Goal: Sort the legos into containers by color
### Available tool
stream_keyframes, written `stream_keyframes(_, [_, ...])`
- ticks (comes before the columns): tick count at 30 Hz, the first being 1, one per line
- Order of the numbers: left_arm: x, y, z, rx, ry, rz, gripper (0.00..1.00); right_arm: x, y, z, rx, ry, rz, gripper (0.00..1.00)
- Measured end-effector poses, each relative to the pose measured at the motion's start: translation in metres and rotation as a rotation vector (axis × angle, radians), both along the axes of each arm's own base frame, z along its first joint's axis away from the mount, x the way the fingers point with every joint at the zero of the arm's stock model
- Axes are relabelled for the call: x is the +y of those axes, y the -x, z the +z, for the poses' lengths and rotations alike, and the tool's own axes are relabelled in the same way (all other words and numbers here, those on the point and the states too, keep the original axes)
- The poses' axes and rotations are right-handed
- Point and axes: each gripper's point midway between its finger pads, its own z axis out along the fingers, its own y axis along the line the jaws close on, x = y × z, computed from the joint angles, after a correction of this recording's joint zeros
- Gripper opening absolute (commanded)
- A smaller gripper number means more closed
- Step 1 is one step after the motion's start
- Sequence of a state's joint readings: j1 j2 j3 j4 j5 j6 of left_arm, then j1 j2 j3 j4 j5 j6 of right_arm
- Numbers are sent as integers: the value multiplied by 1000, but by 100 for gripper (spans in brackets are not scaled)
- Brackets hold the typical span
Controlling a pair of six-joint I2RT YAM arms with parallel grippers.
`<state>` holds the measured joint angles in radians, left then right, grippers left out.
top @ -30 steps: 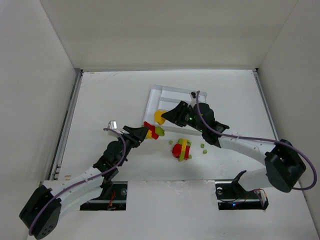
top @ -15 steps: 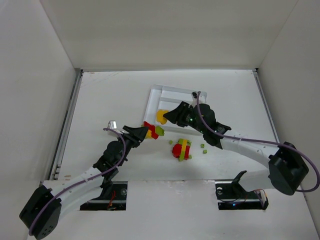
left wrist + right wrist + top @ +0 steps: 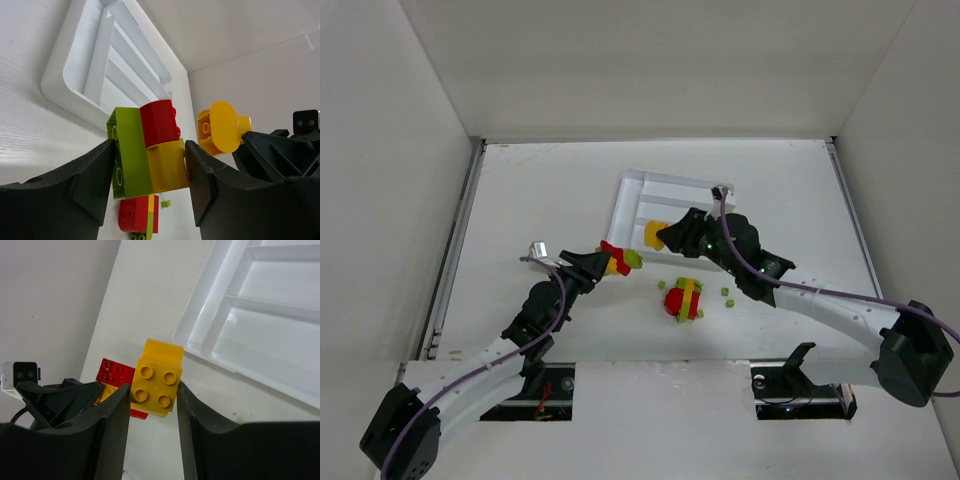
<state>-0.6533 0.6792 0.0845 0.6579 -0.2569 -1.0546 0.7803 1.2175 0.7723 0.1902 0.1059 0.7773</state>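
My left gripper (image 3: 147,170) (image 3: 602,263) is shut on a clump of lego bricks (image 3: 147,152) (image 3: 617,258), lime green, red and yellow-orange, held above the table left of the tray. In my right gripper (image 3: 152,395) (image 3: 665,236) sits a yellow lego brick (image 3: 156,380) (image 3: 653,234) with four studs, and the jaws are shut on it. It hangs over the left part of the white tray (image 3: 630,190) (image 3: 75,75) (image 3: 240,305), whose long containers show nothing inside in the wrist views. Another clump of red, yellow and green legos (image 3: 682,298) (image 3: 139,215) lies on the table.
A few tiny green studs (image 3: 726,294) lie on the table right of the loose clump. White walls enclose the table on the left, back and right. The arms' bases stand at the near edge.
My right gripper has moved right and slightly up with the yellow brick, away from the left one. The left gripper has shifted slightly left with its clump.
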Motion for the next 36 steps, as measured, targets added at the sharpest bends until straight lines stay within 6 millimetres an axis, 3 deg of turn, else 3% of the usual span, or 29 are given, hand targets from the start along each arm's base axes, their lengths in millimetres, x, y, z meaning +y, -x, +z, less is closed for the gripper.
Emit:
stream_keyframes(11, [-2, 2, -15, 41, -30, -15, 17, 6, 17, -12, -20, 97, 44, 28])
stream_keyframes(23, [-7, 10, -53, 143, -91, -42, 18, 8, 20, -28, -16, 168, 51, 28])
stream_keyframes(29, [-5, 17, -77, 202, -177, -46, 27, 6, 21, -36, -11, 201, 48, 28])
stream_keyframes(36, [4, 24, -96, 245, -271, -19, 47, 5, 20, -37, -13, 209, 42, 29])
